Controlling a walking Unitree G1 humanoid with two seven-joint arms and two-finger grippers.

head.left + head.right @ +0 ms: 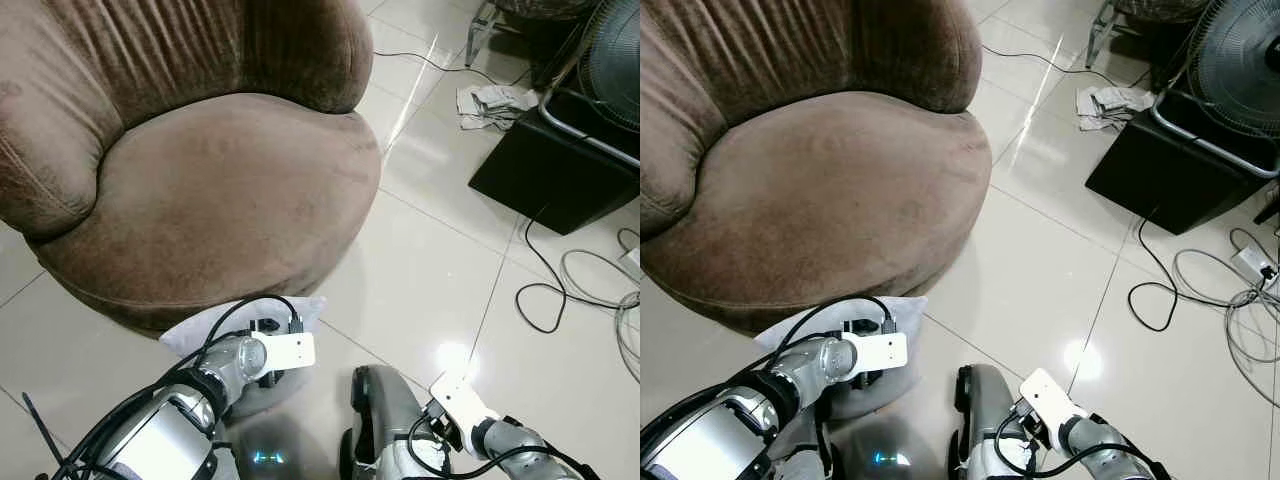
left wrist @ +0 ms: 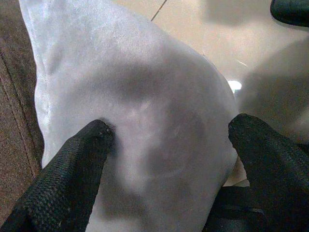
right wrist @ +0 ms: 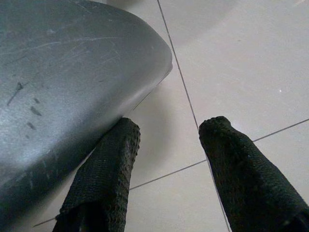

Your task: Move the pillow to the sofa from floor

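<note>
Left gripper (image 2: pixel 169 140) down on the pillow (image 2: pixel 140 106) — fingers (image 2: pixel 72 169) spread, pressing into the white fabric on both sides, not closed on it. Only the wrist view shows this contact; from the head, the wrist covers the fingers. Pillow lies on the floor (image 1: pixel 430 270), touching the sofa (image 1: pixel 200 180) base just beyond the gripper. Right gripper (image 3: pixel 166 164) hangs idle, fingers apart over tile. Off to the right: black box (image 1: pixel 560 170), fan (image 1: pixel 610 70), cables (image 1: pixel 545 290).

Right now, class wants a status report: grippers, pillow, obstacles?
Left gripper open, fingers astride white pillow. Right gripper open, idle above tiles. Pillow on floor against brown sofa.
</note>
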